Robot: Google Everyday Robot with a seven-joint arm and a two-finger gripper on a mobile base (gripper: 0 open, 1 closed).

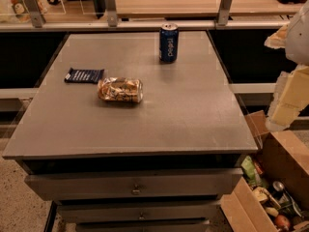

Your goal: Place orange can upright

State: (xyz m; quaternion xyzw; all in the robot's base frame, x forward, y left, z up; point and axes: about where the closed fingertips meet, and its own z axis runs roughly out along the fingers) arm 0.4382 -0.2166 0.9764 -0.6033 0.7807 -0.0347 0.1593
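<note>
Sideways, orange can (120,90), Pepsi can (168,43) (upright), end effector (288,98) far right

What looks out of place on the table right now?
The orange can lies on its side, left of centre on the table; the dark blue can behind it stands upright. The claw hangs beyond the table's right edge, away from both.

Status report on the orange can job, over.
Gripper at right edge, off the table. Orange can on its side. Packet close by, blue can farther back.
</note>
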